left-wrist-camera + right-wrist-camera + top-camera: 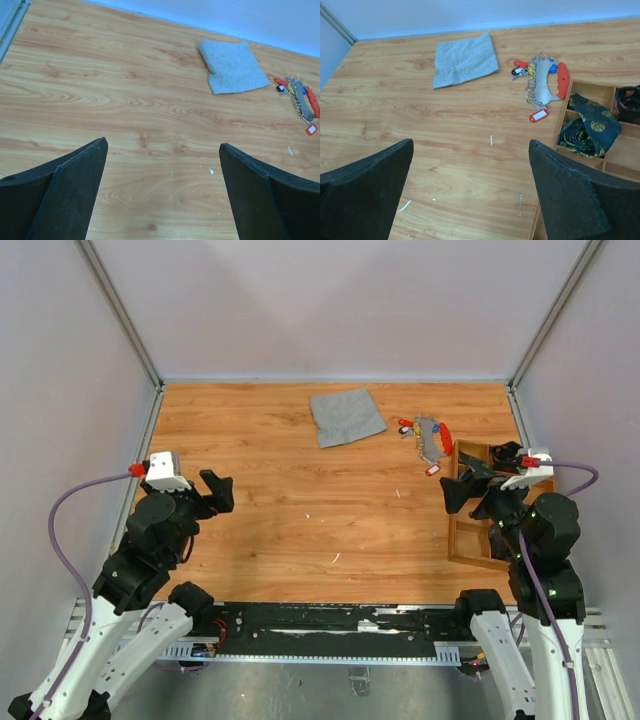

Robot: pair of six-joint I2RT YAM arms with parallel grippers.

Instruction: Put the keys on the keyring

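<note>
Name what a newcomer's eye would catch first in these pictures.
The colourful cluster at the far right of the table: a red keyring and small keys, beside a wooden tray holding a rolled patterned tie. A grey cloth lies at the far middle. Near the front, the left pincer and right pincer hang open.

High behind the arm bases, the top camera looks down on the whole table (300, 510). The left wrist camera rides low over the left end effector (163, 145), facing two o'clock. The right one, over the right end effector (470, 142), faces ten o'clock. All three share the grey cloth (346, 416) and keyring (445, 435), far out between twelve and one o'clock.
</note>
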